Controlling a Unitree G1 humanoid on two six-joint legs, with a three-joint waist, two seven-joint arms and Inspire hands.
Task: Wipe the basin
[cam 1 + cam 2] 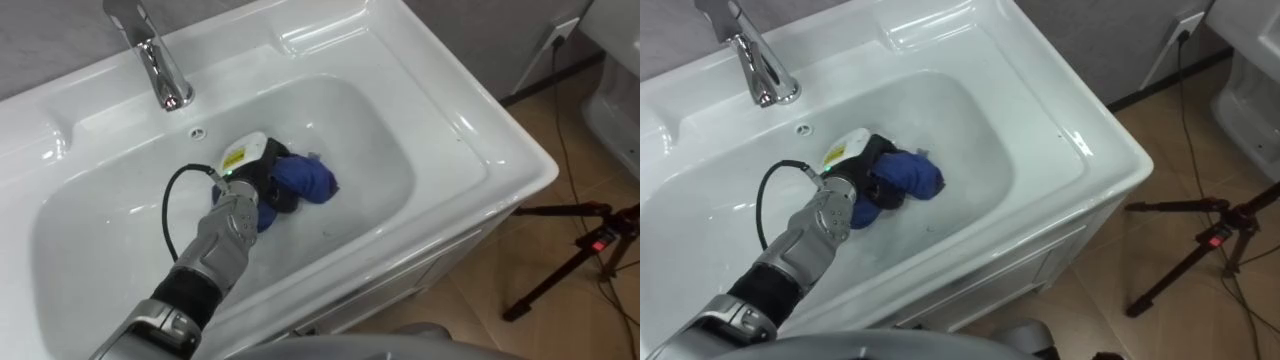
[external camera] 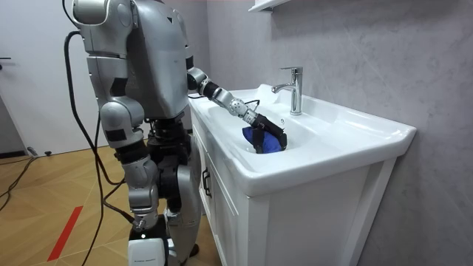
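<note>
A white basin (image 1: 385, 135) is set in a white vanity top, and I stand right in front of it. A crumpled blue cloth (image 1: 308, 178) lies on the basin floor near its middle. My left arm reaches in from the lower left, and my left hand (image 1: 256, 186) holds the cloth with its dark fingers curled round it. Blue folds bulge out to the right of the fingers and below them. In the room view the left hand (image 2: 264, 124) grips the blue cloth (image 2: 269, 143) inside the bowl.
A chrome tap (image 1: 160, 70) stands at the basin's back rim, above an overflow hole (image 1: 197, 131). To the right, on the wooden floor, stands a black tripod (image 1: 575, 250) with cables. A white fixture (image 1: 615, 110) is at the far right.
</note>
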